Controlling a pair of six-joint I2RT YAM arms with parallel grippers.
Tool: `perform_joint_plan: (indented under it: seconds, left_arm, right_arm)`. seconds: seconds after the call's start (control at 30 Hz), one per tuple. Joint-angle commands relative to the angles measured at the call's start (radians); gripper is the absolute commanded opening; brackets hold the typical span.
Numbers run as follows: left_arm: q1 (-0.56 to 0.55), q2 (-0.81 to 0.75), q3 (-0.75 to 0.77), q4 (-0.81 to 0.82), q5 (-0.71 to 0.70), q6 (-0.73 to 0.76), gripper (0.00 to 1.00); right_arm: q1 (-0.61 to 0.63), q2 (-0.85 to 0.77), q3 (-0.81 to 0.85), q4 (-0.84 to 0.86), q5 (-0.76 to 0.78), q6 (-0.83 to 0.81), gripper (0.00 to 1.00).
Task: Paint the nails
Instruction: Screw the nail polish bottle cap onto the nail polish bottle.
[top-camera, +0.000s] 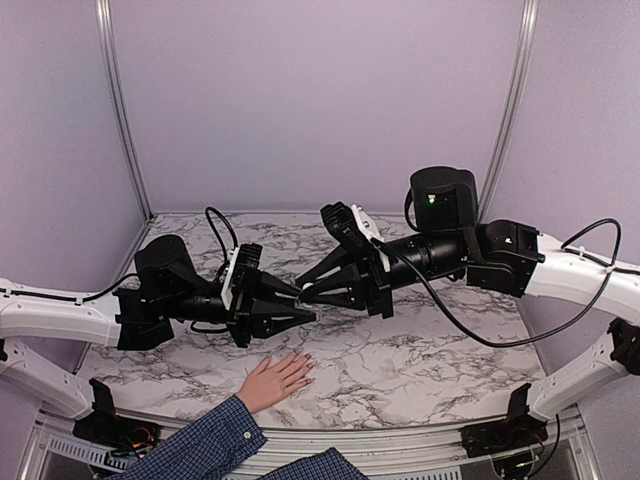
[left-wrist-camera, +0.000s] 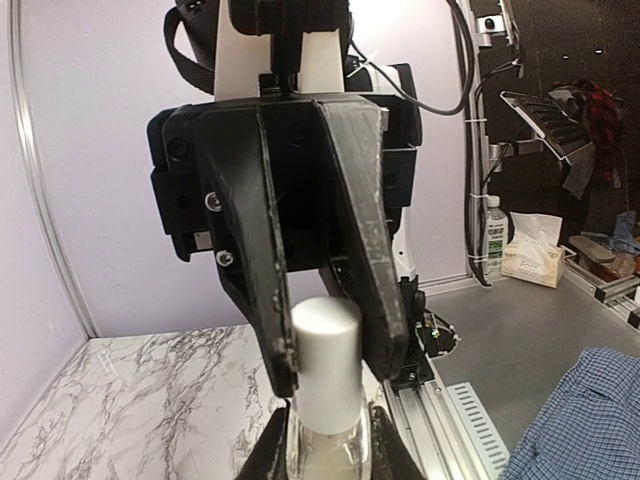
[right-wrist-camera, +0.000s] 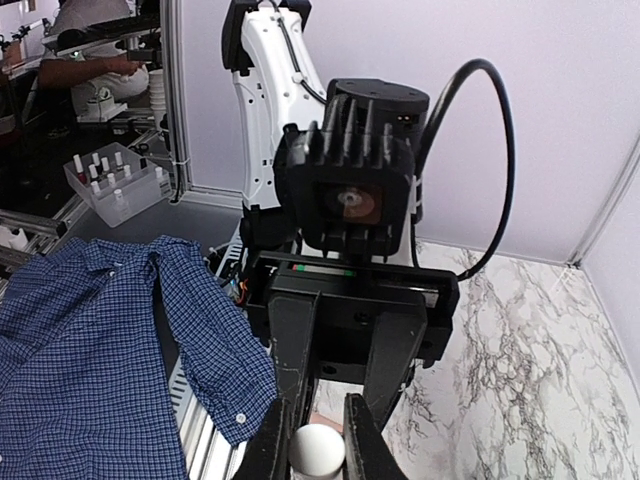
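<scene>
A light-skinned hand in a blue plaid sleeve lies flat on the marble table near its front edge. The nails look pinkish. Above and behind the hand the two grippers meet tip to tip. My left gripper is shut on the clear glass body of a small polish bottle. My right gripper is shut on the bottle's white cap, which also shows in the left wrist view, cap. From above, the left gripper and right gripper hide the bottle.
The marble table is walled by lilac panels at the back and sides. A metal rail runs along its near edge. Off the table stand a clear box of small bottles, a tissue box and a water bottle.
</scene>
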Motion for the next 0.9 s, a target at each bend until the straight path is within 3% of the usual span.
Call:
perform_joint_plan:
  seconds: [0.0, 0.87]
  left_arm:
    - [0.013, -0.024, -0.001, 0.017, -0.196, 0.024, 0.00]
    - [0.013, 0.042, 0.033, 0.028, -0.590, 0.031, 0.00]
  right_arm:
    - [0.011, 0.005, 0.015, 0.030, 0.082, 0.053, 0.00]
    - [-0.018, 0.065, -0.025, 0.146, 0.512, 0.228, 0.00]
